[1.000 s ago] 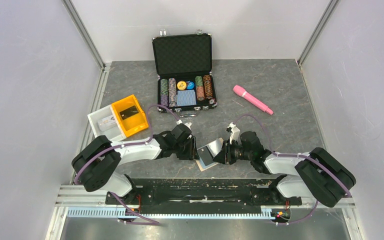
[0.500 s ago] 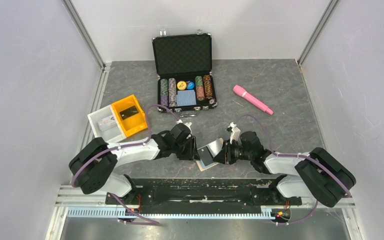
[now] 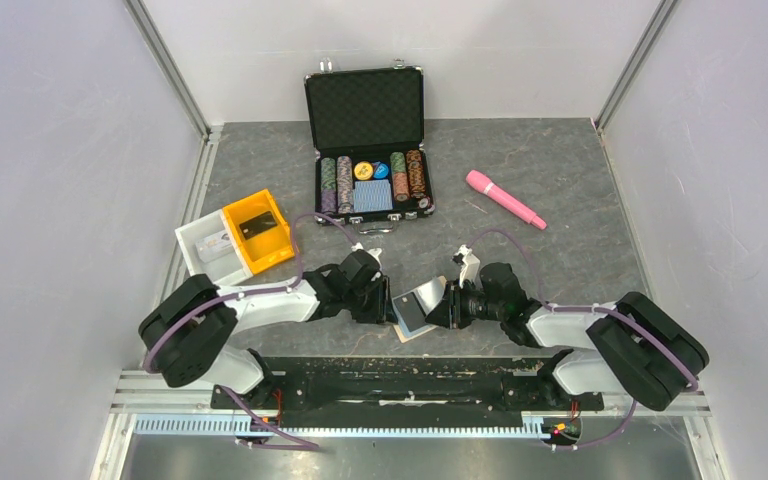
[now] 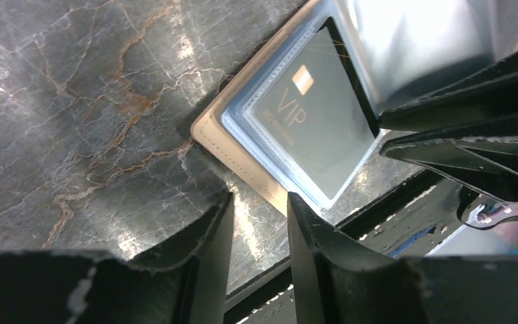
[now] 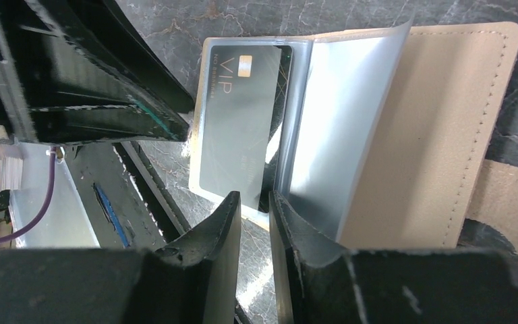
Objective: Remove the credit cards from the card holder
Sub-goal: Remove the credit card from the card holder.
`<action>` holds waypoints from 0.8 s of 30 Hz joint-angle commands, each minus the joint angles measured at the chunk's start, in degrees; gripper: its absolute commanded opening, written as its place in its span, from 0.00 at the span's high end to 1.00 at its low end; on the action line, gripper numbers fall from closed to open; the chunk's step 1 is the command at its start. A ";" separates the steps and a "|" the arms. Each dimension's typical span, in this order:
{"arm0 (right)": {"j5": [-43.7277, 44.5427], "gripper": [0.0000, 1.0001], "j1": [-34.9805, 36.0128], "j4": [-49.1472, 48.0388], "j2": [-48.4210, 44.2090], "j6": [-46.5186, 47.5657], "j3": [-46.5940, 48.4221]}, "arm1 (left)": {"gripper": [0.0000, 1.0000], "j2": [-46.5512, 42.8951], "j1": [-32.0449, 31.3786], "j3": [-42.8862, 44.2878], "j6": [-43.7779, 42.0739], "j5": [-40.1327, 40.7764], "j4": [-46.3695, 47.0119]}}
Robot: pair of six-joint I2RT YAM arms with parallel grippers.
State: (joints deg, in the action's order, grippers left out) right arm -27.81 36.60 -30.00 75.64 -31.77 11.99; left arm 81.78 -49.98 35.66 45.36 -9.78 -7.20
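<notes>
The holder (image 3: 415, 320) is laid open on the surface (image 3: 560, 200), a card (image 5: 239, 121) sleeved inside. At its left, the left claw (image 4: 260, 199) is held spread, empty; whether the right claw (image 5: 254, 196) pinches anything cannot be told.

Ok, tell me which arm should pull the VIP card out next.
Left, probably. The left gripper is open and free near the VIP card, while the right gripper may or may not be holding the clear sleeve lifted off it.

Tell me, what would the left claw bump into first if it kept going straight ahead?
Most likely the card holder: its tan rim sits right ahead of the open left gripper, the VIP card just beyond. The gripper is low over the table.
</notes>
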 commanded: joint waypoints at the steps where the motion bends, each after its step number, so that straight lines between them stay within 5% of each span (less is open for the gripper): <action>1: 0.02 0.75 0.14 -3.69 0.94 -0.24 -1.06 | 0.59 2.73 -0.14 -0.38 1.00 -0.34 3.08; 18: 2.88 0.77 0.13 3.76 -6.61 0.85 1.02 | 0.60 0.70 -0.21 1.27 0.72 0.43 0.09; 24: 2.83 0.80 0.14 3.99 -4.14 1.65 2.49 | 0.73 -0.11 -0.21 1.38 2.43 -0.86 2.28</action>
State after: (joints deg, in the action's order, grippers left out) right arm -25.80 36.60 -25.96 70.08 -31.55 12.14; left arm 83.05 -49.98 35.64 45.80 -10.59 -6.13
